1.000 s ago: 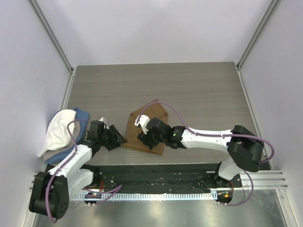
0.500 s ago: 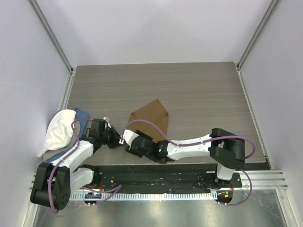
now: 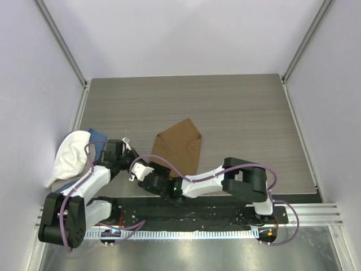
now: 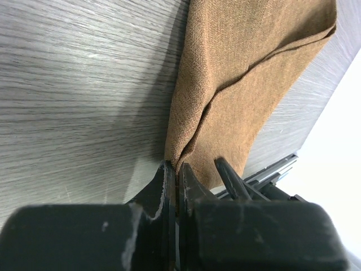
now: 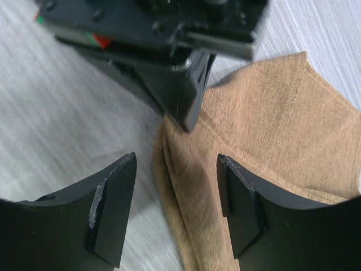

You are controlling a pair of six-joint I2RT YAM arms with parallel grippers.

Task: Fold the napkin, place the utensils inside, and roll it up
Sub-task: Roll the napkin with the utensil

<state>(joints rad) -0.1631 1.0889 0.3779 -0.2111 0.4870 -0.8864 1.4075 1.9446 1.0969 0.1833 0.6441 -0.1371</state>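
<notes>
Napkin (image 3: 179,147) folded (tan); left pincer (image 4: 177,172) together at its corner, right pincer (image 5: 177,161) apart over same corner.

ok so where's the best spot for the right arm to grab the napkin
Probably the napkin at its near-left corner, coming from the near edge. The folded layers form a raised lip there, and the right gripper, fingers open, straddles it.

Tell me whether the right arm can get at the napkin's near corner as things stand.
Probably yes: the right end effector is open with the napkin edge between its fingers. The left end effector, shut at that corner, crowds it.
</notes>
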